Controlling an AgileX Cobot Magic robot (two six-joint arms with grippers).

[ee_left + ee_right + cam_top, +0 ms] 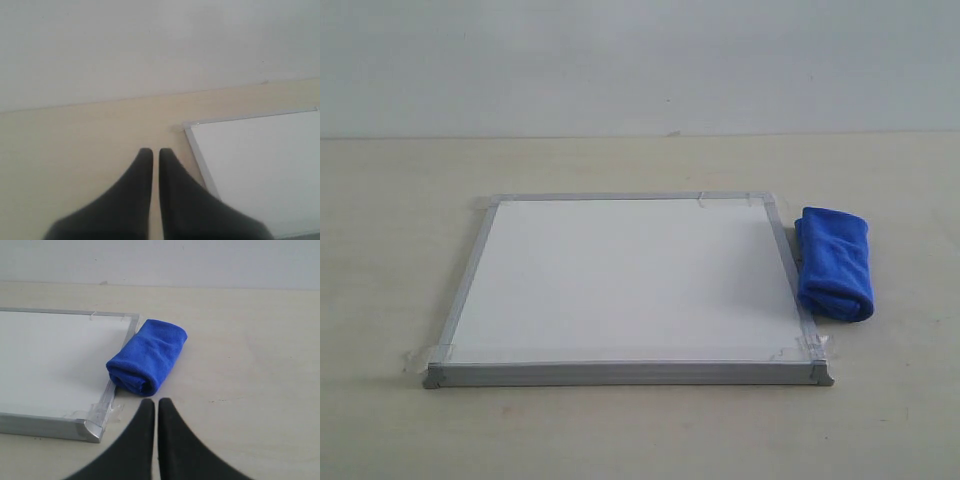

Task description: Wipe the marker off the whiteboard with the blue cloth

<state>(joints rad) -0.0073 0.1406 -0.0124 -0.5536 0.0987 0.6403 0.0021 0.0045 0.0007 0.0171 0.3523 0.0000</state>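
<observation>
Blue cloth beside whiteboard, near right tool, left tool and right pressed together

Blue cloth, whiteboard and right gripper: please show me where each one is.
blue cloth [835, 265], exterior view, middle of the roll.
whiteboard [620, 280], exterior view, bare white surface.
right gripper [155, 402], right wrist view, between its fingertips.

Whiteboard flat on table, centre; cloth on table at right, against board's right frame edge
</observation>
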